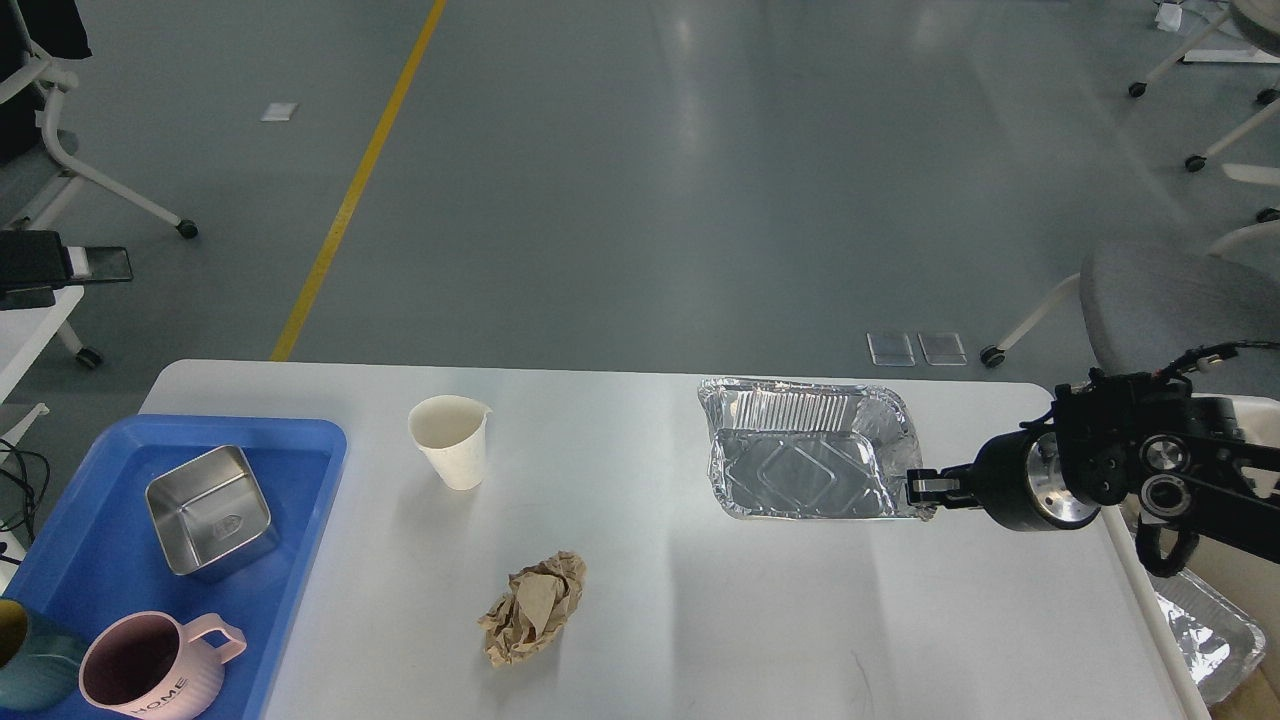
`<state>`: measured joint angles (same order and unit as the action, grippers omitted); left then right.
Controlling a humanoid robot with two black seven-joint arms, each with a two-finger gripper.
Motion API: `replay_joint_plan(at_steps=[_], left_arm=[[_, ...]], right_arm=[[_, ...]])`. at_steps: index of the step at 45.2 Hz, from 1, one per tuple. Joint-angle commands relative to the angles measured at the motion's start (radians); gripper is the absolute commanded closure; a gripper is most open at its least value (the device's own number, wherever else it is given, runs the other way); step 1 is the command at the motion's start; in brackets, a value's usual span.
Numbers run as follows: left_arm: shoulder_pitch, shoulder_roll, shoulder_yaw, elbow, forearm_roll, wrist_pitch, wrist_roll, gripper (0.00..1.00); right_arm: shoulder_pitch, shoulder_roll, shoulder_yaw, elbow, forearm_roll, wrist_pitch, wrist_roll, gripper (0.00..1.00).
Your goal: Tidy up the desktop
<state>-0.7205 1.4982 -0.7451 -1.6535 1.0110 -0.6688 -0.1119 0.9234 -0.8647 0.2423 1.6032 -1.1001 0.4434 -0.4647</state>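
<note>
The white desktop [760,620] holds a white paper cup [452,440] standing upright at mid-left and a crumpled ball of brown paper [532,606] near the front, with an empty foil tray [806,450] held up at the right. My right gripper [926,489] comes in from the right edge. Its fingers are closed on the foil tray's front right corner rim, well above the desktop. My left arm is in view at the left edge.
A blue plastic tray [300,500] at the left edge holds a steel box [208,510], a pink mug [150,668] and a teal cup [30,670]. A cream bin [1150,590] beside the desk's right edge holds crumpled foil [1205,630]. A grey chair [1180,300] stands behind it.
</note>
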Motion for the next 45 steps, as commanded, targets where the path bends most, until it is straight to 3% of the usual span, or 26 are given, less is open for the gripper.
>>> replay_joint_plan(at_steps=[1,5,18,23,28,45], left_arm=[[0.006,-0.145,0.023,0.053,0.152,0.028,0.093,0.04],[0.001,-0.272,0.059,0.132,0.205,0.037,0.147,0.04],[-0.01,-0.613,0.176,0.356,0.333,0.152,0.176,0.05],[-0.014,-0.751,0.234,0.468,0.366,0.205,0.213,0.05],[-0.022,-0.819,0.253,0.523,0.373,0.241,0.251,0.06],[-0.02,-0.981,0.299,0.705,0.373,0.324,0.251,0.23]], right_arm=[[-0.006,-0.001,0.0,-0.002,-0.003,0.0,0.001,1.0],[-0.014,-0.002,0.002,0.0,-0.003,0.0,0.001,1.0],[-0.034,-0.008,0.003,-0.002,-0.021,0.0,0.004,1.0],[-0.04,-0.008,0.003,-0.002,-0.023,0.0,0.005,1.0],[-0.052,-0.011,0.005,-0.002,-0.023,0.0,0.005,1.0],[-0.067,-0.011,0.005,-0.002,-0.024,0.0,0.005,1.0]])
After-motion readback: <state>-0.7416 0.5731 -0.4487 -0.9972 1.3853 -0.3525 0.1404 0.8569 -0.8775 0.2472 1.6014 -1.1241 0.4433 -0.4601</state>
